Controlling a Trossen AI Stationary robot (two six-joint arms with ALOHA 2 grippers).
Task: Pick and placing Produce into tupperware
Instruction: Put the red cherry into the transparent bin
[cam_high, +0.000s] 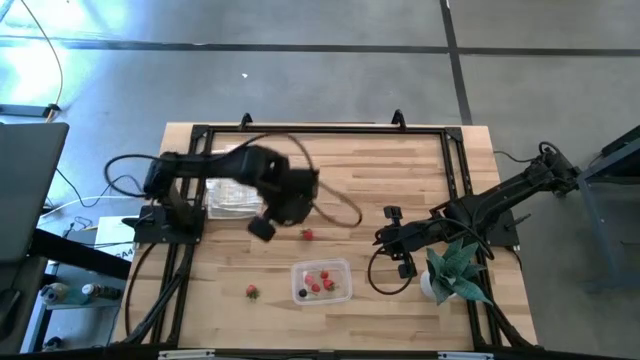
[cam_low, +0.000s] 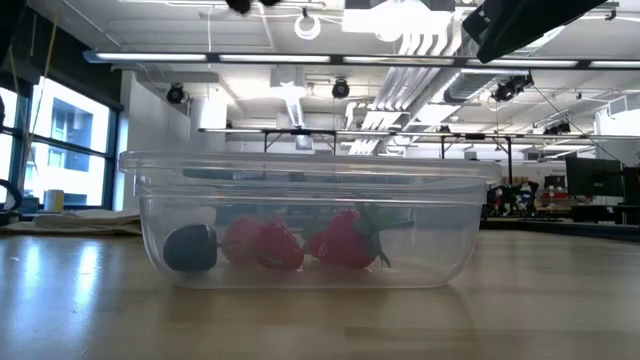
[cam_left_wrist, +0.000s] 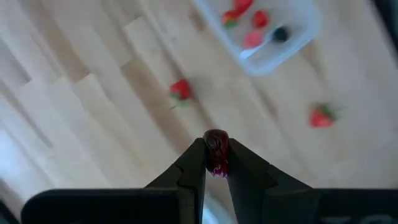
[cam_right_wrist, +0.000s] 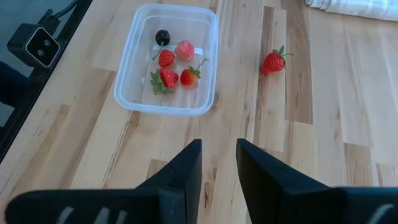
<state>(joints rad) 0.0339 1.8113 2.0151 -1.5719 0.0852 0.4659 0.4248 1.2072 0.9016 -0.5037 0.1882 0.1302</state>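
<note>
Saw table (cam_high: 400, 180), left arm over middle, right arm waiting near its right edge; tupperware (cam_high: 322, 280) sat near front edge with five berries (cam_right_wrist: 169, 78) inside; left gripper (cam_left_wrist: 216, 163) was clamped on dark red berry (cam_left_wrist: 216, 144); right gripper (cam_right_wrist: 219, 163) fingers apart; two strawberries (cam_high: 308, 235) loose on wood

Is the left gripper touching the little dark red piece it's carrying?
Touching. The left wrist view shows the left gripper closed on the dark red piece, both fingers pressed against it.
</note>
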